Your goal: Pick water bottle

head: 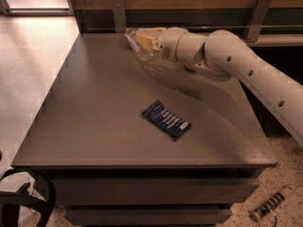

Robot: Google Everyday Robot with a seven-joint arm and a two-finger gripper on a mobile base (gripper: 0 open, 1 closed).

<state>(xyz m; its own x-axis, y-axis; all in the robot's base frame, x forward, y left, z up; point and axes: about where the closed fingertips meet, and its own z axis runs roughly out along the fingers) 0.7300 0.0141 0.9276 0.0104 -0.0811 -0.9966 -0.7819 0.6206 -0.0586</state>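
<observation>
at the far edge of the desk [94, 126], the claw [148, 39] is sitting right against the water bottle [134, 45], which is leaning at a tilt close to the desk's back edge. whether the claw is clamping the bottle or merely standing around it, i cannot tell. the grasp is probably the step in hand. the clear ribbed body is looking slippery and soft, so squeezing it mid-body, firmly without crushing, then lifting straight up is seeming wise. 1 blue packet [166, 119] is lying well apart, mid-desk, posing no obstacle.
</observation>
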